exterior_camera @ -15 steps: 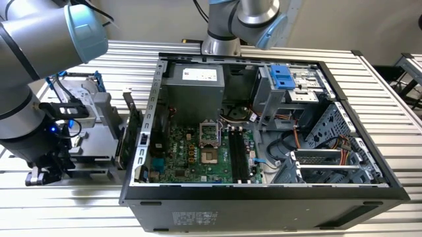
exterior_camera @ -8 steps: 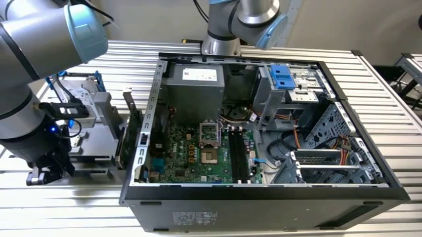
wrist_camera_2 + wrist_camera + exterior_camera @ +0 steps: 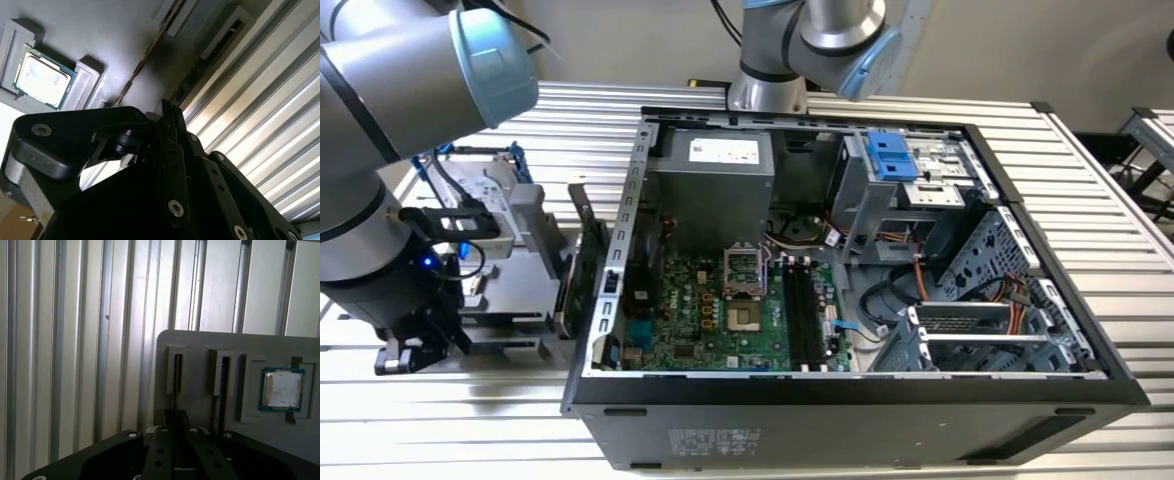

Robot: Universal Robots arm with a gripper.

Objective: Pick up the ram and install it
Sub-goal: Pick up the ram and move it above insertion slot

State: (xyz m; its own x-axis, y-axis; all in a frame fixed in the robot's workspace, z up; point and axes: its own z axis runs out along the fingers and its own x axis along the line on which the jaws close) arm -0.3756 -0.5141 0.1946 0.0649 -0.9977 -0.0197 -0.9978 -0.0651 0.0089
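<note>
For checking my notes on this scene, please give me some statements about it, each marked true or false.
1. The computer case lies open, with its motherboard visible. True.
2. The gripper is inside the case. False: it is outside, at the exterior view's left, by the grey holder.
3. A processor chip sits in a recess of the holder. True.
4. The table is smooth wood. False: it is ribbed metal.
5. The long black slots hold a ram. False: they look empty.
</note>
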